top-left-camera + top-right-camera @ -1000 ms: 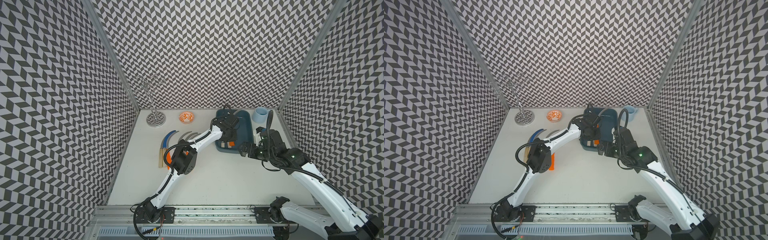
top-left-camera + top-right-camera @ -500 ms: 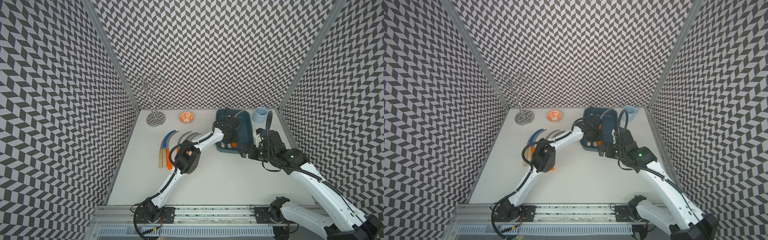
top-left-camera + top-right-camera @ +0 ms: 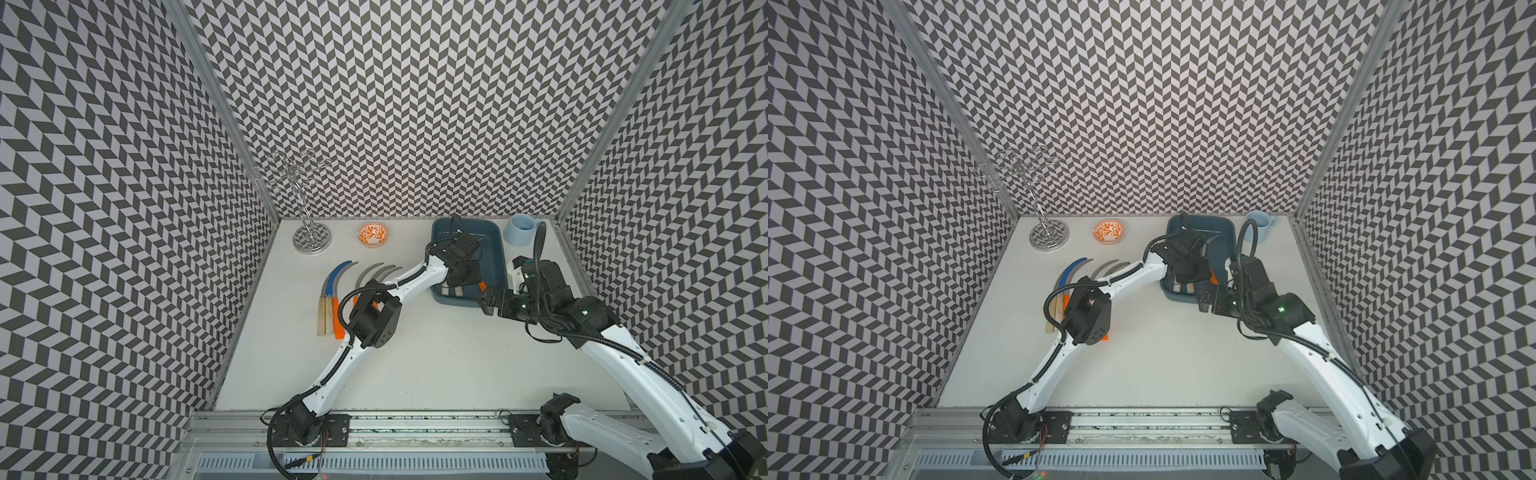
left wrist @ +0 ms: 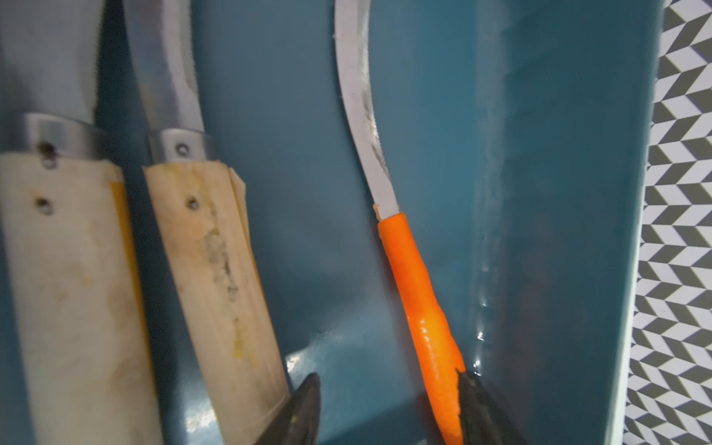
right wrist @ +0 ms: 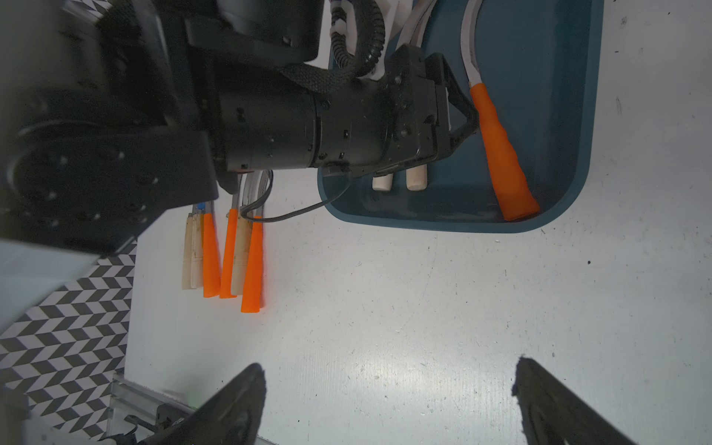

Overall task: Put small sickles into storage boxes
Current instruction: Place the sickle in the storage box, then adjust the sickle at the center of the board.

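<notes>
Teal plastic of the tray (image 3: 494, 249) already carries three sickles. Two wooden sickles (image 4: 208, 250) lie side by side, and one orange sickle (image 4: 416, 277) lies near the opposite long wall. The left gripper (image 4: 387, 379) hangs low over this tray with its fingers apart. The orange handle leans on one finger (image 4: 477, 404) but is not pinched, so I judge that this sickle is being let go inside. The right gripper (image 5: 388, 364) is above the bare table (image 5: 385, 289) in front of the tray, with its fingers wide apart and nothing between them.

The other sickles (image 5: 227, 254) lie in a row on the table, well apart from the tray, beside the elbow of the left arm. In the right wrist view I count about six handles there, three orange and three wooden. One has a blue blade (image 3: 332, 277). By my judgement the task is about one third done, and each of these must be carried over.

No brand or writing can be read anywhere. The wooden handles show only yellowish scraps, maybe of a sticker, without letters.
</notes>
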